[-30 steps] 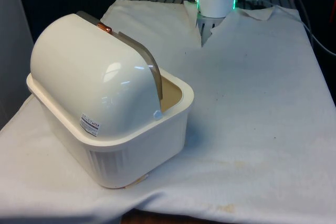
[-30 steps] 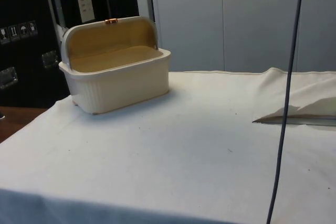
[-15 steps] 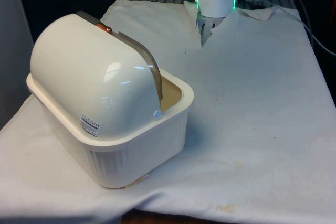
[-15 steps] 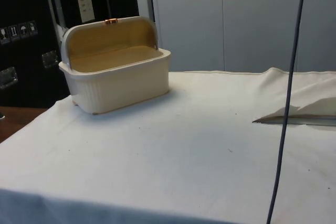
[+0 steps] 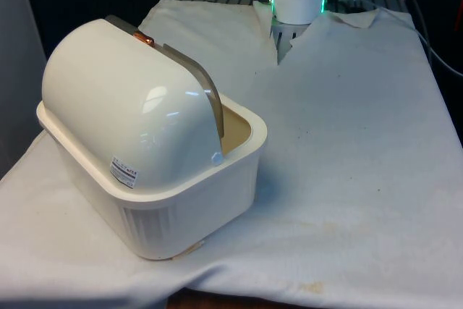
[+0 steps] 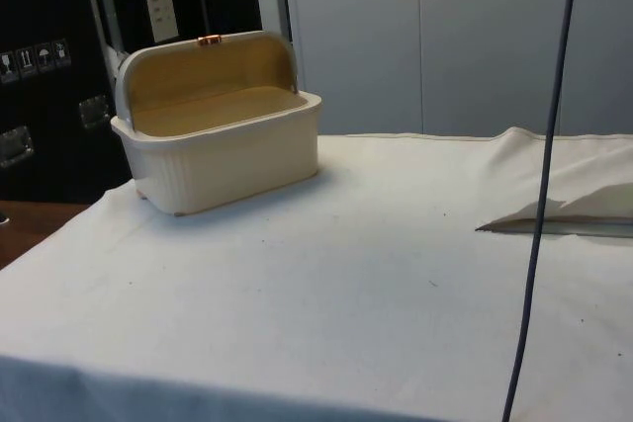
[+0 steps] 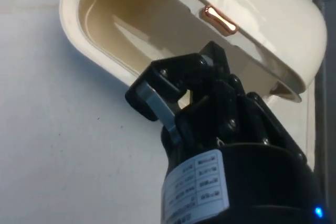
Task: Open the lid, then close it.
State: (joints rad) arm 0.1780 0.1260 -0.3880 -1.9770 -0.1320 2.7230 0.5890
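- You have step 1 done: the bread box [image 6: 223, 145], at the cloth's [image 5: 347, 142] corner, has its lid [image 5: 123, 117] rolled back (copper handle [image 7: 219, 20] uppermost).
- Closing remains; the gripper [image 7: 176, 98] sits well above the box, jaws pressed together.

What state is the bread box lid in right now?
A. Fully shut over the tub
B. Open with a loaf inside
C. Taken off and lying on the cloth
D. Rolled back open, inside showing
D: in the side view the lid is rolled back over the bread box and its tan inside is exposed, with nothing in it.
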